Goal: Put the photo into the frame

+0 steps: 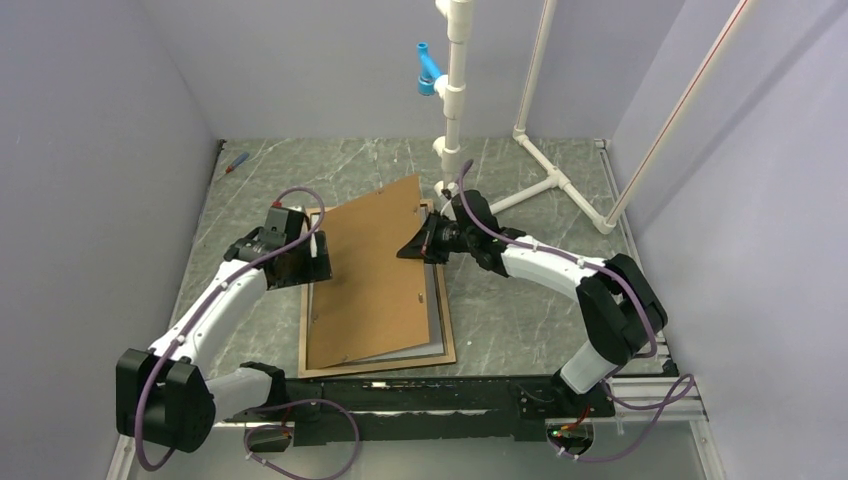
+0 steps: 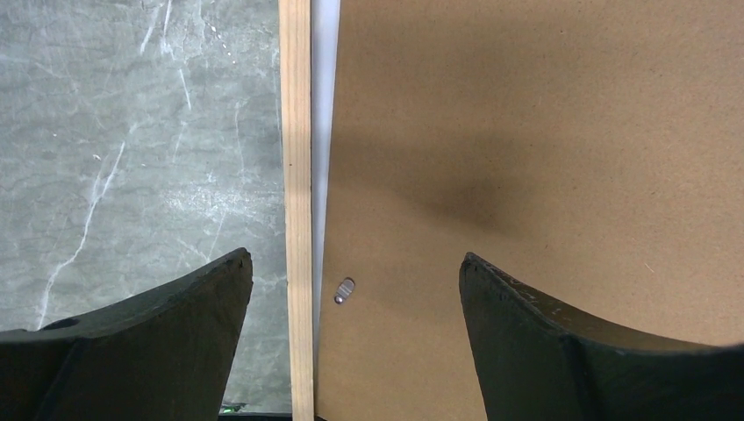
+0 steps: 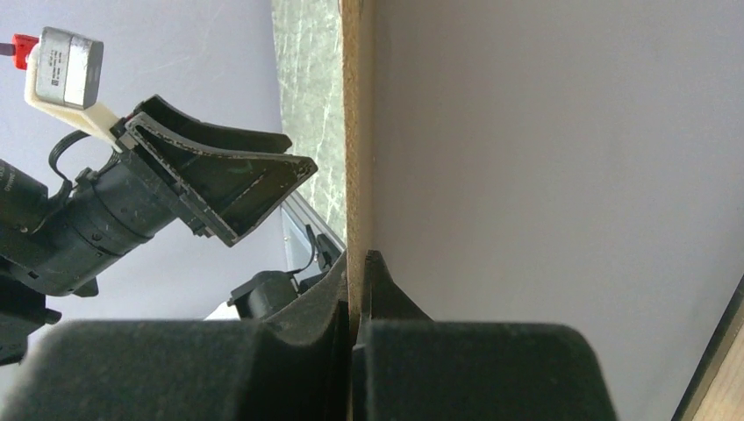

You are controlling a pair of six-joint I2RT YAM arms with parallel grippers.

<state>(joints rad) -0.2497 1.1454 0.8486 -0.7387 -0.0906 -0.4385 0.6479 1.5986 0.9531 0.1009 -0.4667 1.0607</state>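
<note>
The frame lies flat on the table, light wood face up. A white sheet lies inside it, apparently the photo's plain reverse; its printed side is hidden. Over it leans a brown backing board, its right edge raised. My right gripper is shut on that raised edge, pinched between the fingers of the right gripper. My left gripper hangs open over the frame's left rail, with a white strip and the board below it.
A white pipe stand with a blue fitting rises behind the frame, and its base legs spread to the back right. A small red and blue tool lies at the back left. Grey walls close in three sides.
</note>
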